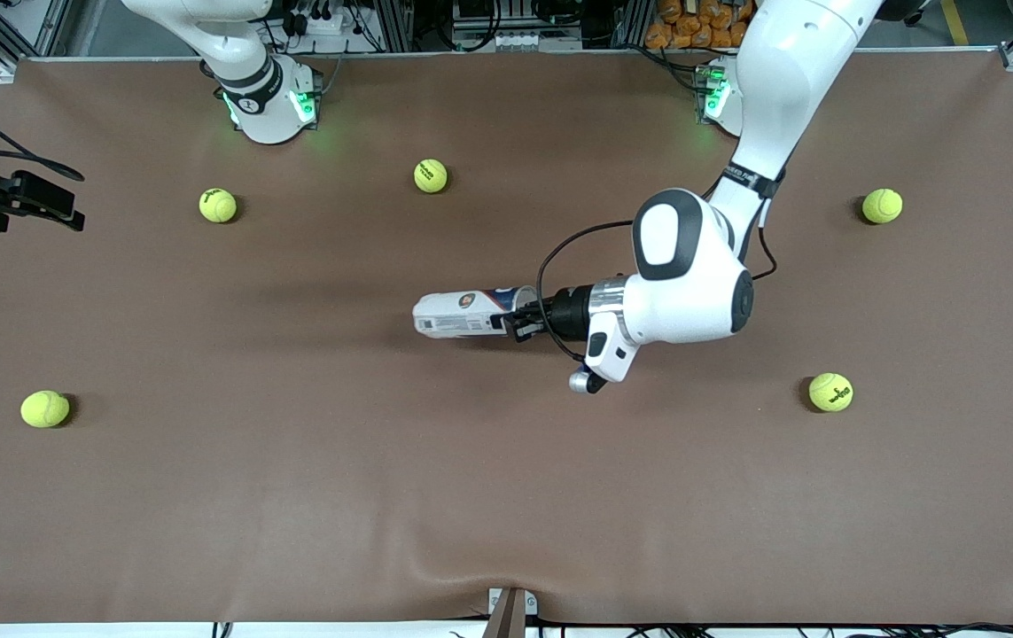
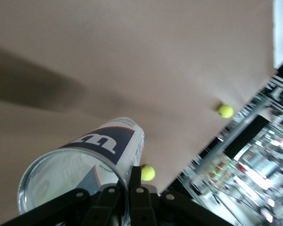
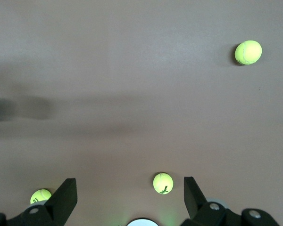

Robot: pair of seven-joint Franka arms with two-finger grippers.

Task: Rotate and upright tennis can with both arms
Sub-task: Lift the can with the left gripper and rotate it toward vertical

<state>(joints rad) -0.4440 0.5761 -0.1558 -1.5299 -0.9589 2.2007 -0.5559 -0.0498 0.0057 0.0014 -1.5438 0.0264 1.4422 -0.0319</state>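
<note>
Tennis can (image 1: 462, 315) is held on its side above the middle of the counter (image 1: 293, 496), its open silver-rimmed mouth toward the left arm's end. It looks empty: clear thin plastic, so probably light, smooth and a little springy, apt to roll or slip and to dent if squeezed hard across the middle. The rim is likely its stiffest part, and the closed base at the opposite end seems the natural place for a second hold while it is turned upright.

Reading the front view from its left edge: the right tool (image 1: 27, 202) waits over the counter's edge at the right arm's end, fingers spread wide with nothing between them, well apart from the can. Yellow-green balls (image 1: 218, 205) lie scattered about, none touching the can. At the can's mouth, the left tool (image 1: 517, 321) is pressed together on the rim, one finger (image 2: 136, 181) outside the wall and the other inside.
</note>
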